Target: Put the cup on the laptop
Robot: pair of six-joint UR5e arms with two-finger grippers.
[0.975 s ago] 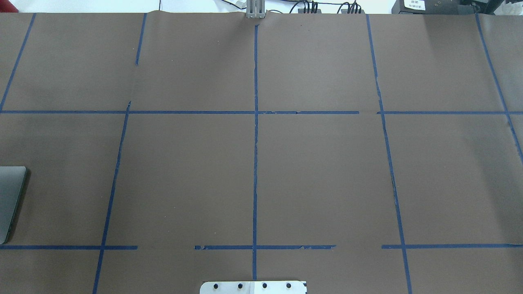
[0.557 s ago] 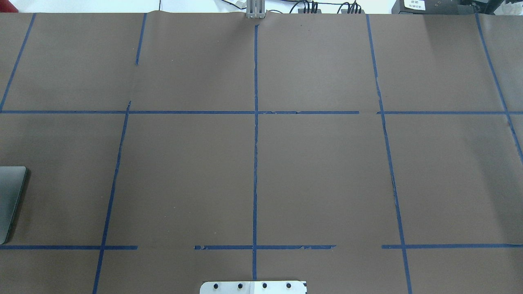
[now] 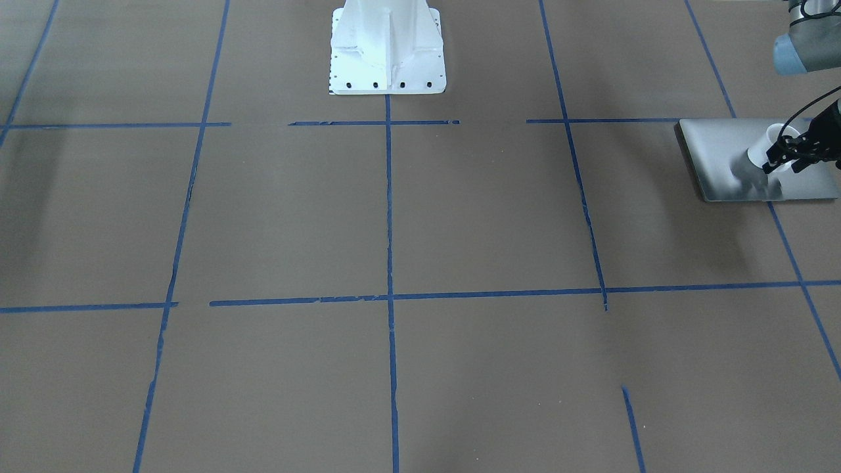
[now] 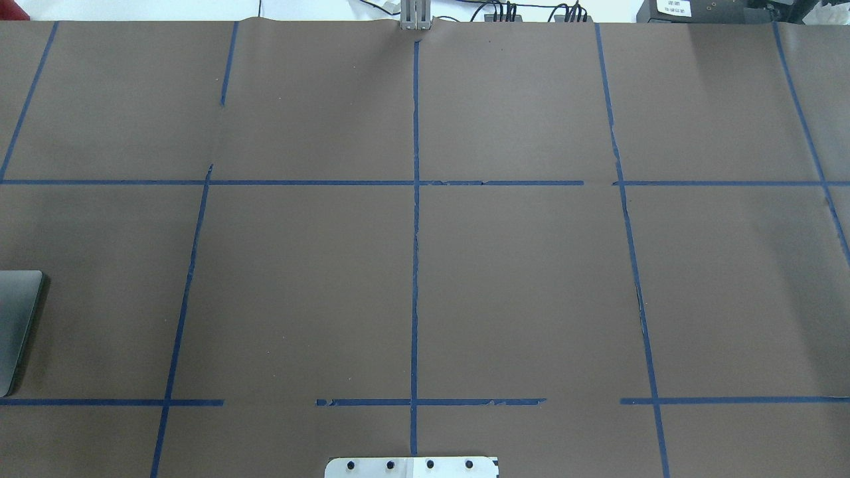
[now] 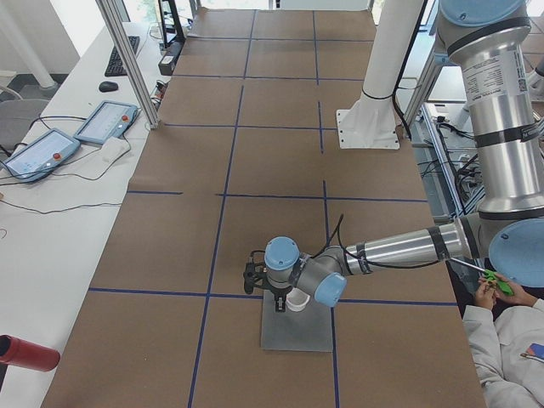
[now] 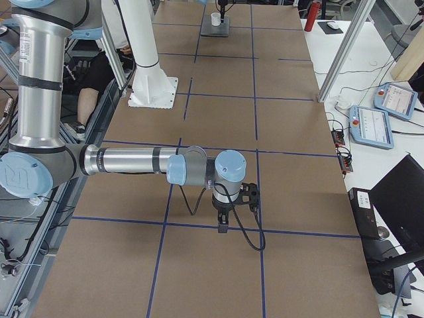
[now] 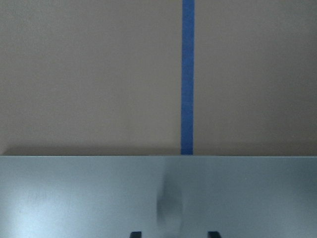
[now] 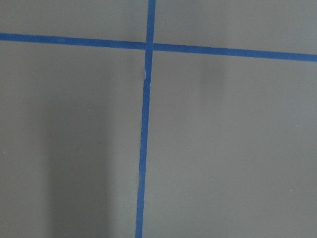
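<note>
The silver-grey laptop (image 3: 723,154) lies closed at the table's end on my left; its corner shows in the overhead view (image 4: 16,325). The small white cup (image 3: 763,150) stands upright on its lid, also in the exterior left view (image 5: 297,302). My left gripper (image 3: 785,156) hangs low over the lid right beside the cup. In the left wrist view its fingertips (image 7: 134,233) stand apart above the laptop (image 7: 148,193) with nothing between them. My right gripper (image 6: 222,225) points down over bare brown table far from the laptop; I cannot tell whether it is open or shut.
The white robot pedestal (image 3: 386,46) stands at the table's near edge. Blue tape lines (image 4: 415,265) grid the brown table. A side table holds teach pendants (image 5: 102,121) and a red cylinder (image 5: 25,353). A seated person (image 5: 510,340) is behind the left arm.
</note>
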